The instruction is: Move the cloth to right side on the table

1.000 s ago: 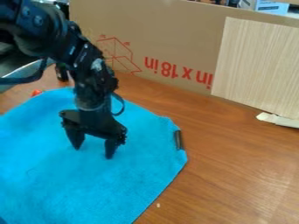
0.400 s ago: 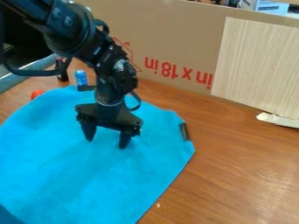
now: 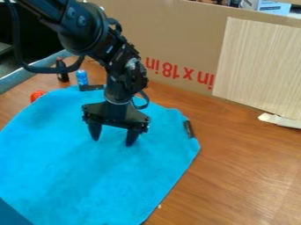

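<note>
Since pressing could drag the cloth [image 3: 88, 180] towards three o'clock, the fingers [image 3: 94, 131] point down at it, spread apart.

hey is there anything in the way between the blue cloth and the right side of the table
A small dark object lies at the right edge of the blue cloth, a pale speck farther down; nothing else visible stands in the way.

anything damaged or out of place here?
Pale strip by the foot of the wood-grain panel looks ragged, maybe torn. Also, a dark piece sits at the cloth's right edge, possibly partly covered.
</note>
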`<state>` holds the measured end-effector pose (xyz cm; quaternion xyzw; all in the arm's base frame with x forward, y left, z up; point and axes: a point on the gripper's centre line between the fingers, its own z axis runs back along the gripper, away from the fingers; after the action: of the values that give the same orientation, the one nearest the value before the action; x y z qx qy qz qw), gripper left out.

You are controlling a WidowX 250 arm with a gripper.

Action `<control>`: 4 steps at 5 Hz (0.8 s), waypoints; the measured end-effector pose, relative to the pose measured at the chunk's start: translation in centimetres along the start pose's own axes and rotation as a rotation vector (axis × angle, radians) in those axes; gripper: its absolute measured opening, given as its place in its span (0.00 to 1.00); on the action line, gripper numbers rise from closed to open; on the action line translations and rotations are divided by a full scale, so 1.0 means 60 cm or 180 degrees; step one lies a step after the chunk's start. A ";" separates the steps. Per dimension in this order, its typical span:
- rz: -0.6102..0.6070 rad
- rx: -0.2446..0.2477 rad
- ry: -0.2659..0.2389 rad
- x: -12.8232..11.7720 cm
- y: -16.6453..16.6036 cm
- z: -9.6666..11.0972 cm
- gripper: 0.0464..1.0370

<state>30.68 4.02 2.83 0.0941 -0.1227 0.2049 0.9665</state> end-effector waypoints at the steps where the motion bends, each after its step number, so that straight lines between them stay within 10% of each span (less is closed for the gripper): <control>1: 0.0131 -0.0006 0.0045 -0.005 -0.017 0.002 0.96; 4: 0.0350 -0.0058 0.0164 -0.022 -0.085 0.014 0.96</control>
<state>31.50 -1.26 2.62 0.0731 -0.1046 0.2589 0.9574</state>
